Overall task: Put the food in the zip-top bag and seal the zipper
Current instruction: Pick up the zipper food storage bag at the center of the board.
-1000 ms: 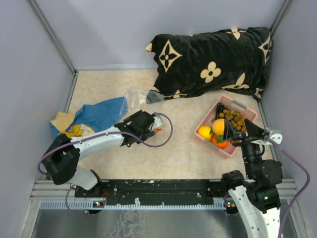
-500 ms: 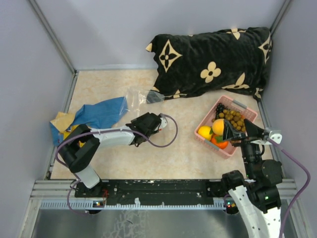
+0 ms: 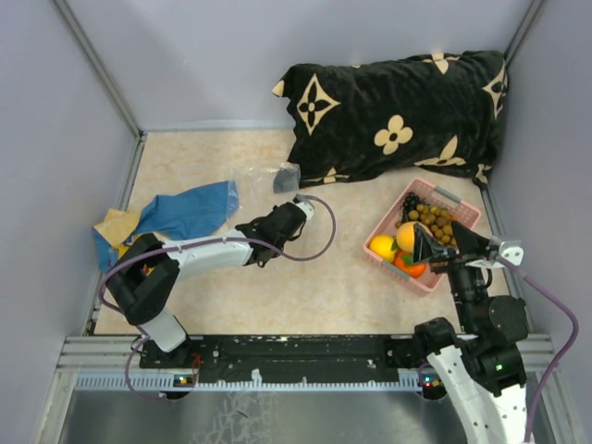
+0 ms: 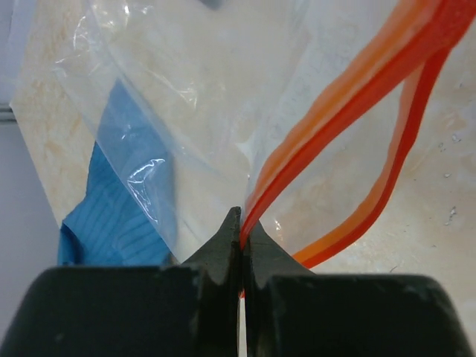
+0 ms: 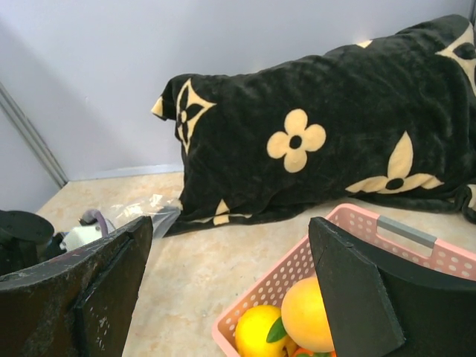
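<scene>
The clear zip-top bag (image 4: pixel 208 97) lies on the table left of centre, faint in the top view (image 3: pixel 252 181). My left gripper (image 4: pixel 242 227) is shut on one lip of its orange-red zipper (image 4: pixel 349 97), and the mouth gapes in a loop. From above, that gripper (image 3: pixel 298 211) sits at the near edge of the bag. The food is in the pink basket (image 3: pixel 462 211): lemon (image 3: pixel 382 246), peach (image 3: pixel 408 236), an orange-red fruit (image 3: pixel 413 268), grapes (image 3: pixel 410 202) and berries (image 3: pixel 435 220). My right gripper (image 5: pixel 230 223) hangs open above the basket's near corner, holding nothing.
A black pillow (image 3: pixel 398 111) with cream flowers lies along the back wall, right behind the basket. A blue cloth (image 3: pixel 185 211) with a yellow thing (image 3: pixel 120 227) sits at the left edge. Grey walls close in on three sides.
My left gripper has swung right and away from me to the bag's mouth, and has gone from open to shut on the zipper strip. The right arm has not moved.
</scene>
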{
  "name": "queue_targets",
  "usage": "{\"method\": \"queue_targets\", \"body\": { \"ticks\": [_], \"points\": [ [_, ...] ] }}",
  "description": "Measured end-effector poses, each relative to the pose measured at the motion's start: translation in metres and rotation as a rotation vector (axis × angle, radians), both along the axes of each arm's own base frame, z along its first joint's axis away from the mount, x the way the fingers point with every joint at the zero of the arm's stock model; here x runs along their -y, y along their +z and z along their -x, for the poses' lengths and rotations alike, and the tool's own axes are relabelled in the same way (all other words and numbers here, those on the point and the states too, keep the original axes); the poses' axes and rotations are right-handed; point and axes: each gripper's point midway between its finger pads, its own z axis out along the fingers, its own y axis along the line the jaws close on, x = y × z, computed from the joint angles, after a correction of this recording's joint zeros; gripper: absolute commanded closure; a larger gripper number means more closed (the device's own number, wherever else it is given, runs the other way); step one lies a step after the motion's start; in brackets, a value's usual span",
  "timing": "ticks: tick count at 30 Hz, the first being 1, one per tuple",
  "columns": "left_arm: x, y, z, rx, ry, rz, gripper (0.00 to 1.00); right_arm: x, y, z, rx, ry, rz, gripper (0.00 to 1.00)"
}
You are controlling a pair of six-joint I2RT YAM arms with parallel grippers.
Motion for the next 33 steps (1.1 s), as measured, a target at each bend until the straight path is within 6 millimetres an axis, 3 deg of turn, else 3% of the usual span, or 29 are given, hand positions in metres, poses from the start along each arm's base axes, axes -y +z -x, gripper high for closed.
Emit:
{"method": "queue_targets", "body": {
  "ticks": [5,10,16,20,29,33],
  "points": [
    [0.002,0.019,0.006,0.015,0.104,0.156,1.0,-0.007,0.002,-0.008,-0.034,0.022,0.033,0.14],
    [0.008,0.053,0.015,0.038,0.189,0.396,1.0,-0.022,0.001,-0.022,-0.091,0.078,0.066,0.14],
    [0.019,0.083,0.018,0.033,0.308,0.614,1.0,-0.056,-0.018,-0.044,-0.178,0.224,0.106,0.14],
    [0.024,0.103,0.02,0.017,0.38,0.705,1.0,-0.076,-0.019,-0.053,-0.185,0.32,0.104,0.14],
    [0.033,0.139,0.026,-0.025,0.447,0.83,1.0,-0.119,-0.036,-0.08,-0.237,0.485,0.055,0.16],
    [0.038,0.146,0.028,-0.039,0.452,0.877,1.0,-0.15,-0.046,-0.081,-0.267,0.574,0.053,0.17]
  ]
}}
